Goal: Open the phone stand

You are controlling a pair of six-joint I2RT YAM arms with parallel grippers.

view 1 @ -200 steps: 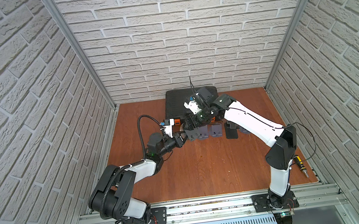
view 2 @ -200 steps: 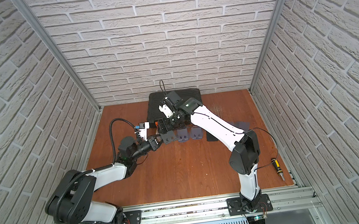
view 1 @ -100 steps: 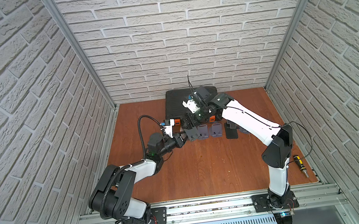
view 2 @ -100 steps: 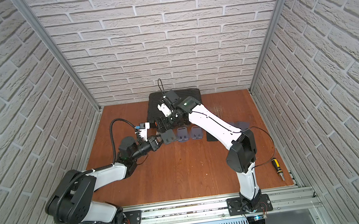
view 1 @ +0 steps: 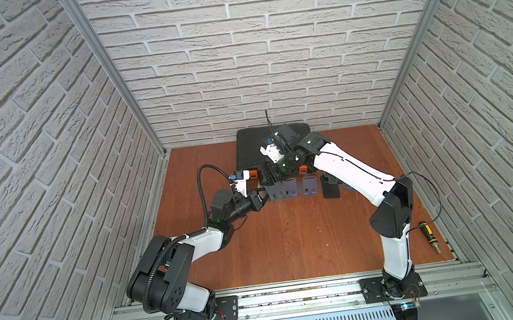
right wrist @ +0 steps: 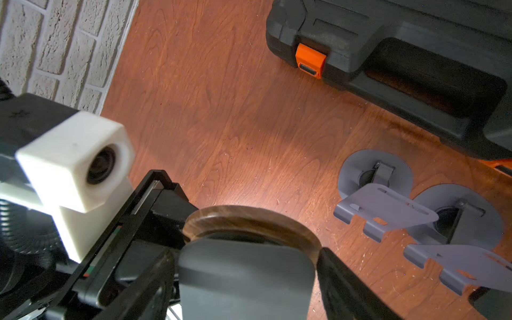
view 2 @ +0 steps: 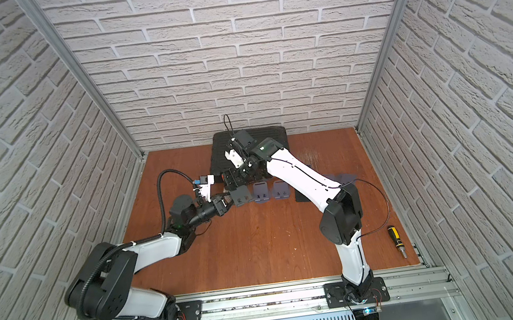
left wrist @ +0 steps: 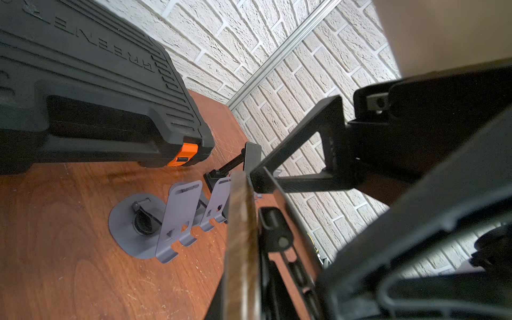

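By back wall (view 1: 269,65) | case (view 1: 248,150) closed, contents hidden | left pincer (view 1: 263,197) holds phone stand (view 1: 275,192)

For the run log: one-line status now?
left gripper: shut on stand | right gripper: around stand plate, grip unclear | stand: lifted

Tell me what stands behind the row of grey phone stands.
A black tool case with orange latches lies there. The right arm covers part of its lid, so anything on that part is hidden.
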